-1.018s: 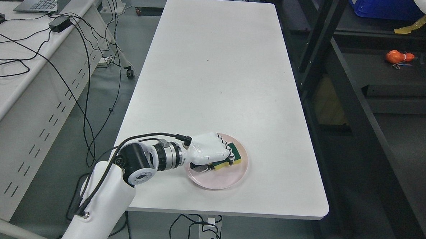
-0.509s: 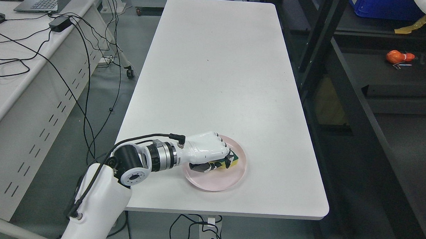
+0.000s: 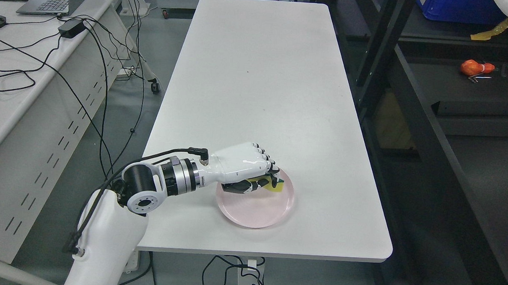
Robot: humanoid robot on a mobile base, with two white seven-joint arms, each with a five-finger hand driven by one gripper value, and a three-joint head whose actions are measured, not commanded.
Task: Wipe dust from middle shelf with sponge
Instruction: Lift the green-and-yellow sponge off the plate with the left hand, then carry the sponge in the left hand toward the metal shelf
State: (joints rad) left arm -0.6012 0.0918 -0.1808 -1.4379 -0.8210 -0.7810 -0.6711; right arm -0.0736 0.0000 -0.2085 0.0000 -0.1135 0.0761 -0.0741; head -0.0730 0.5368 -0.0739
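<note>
The yellow-and-green sponge [image 3: 273, 184] is gripped by the curled fingers of the left hand [image 3: 246, 168] above the pink plate [image 3: 255, 207] on the bench [image 3: 261, 74], apparently so it can be carried to the shelf [image 3: 475, 88].

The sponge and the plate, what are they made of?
Sponge: looks like soft yellow foam with a dark green scrub layer, matte; the left hand hides most of it. Plate: pale pink, smooth, faintly glossy, probably plastic or glazed ceramic.

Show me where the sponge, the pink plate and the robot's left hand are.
sponge [image 3: 273, 185]: head view, yellow edge showing past the fingers.
pink plate [image 3: 255, 209]: head view, bare near part.
left hand [image 3: 240, 164]: head view, white back of hand.
</note>
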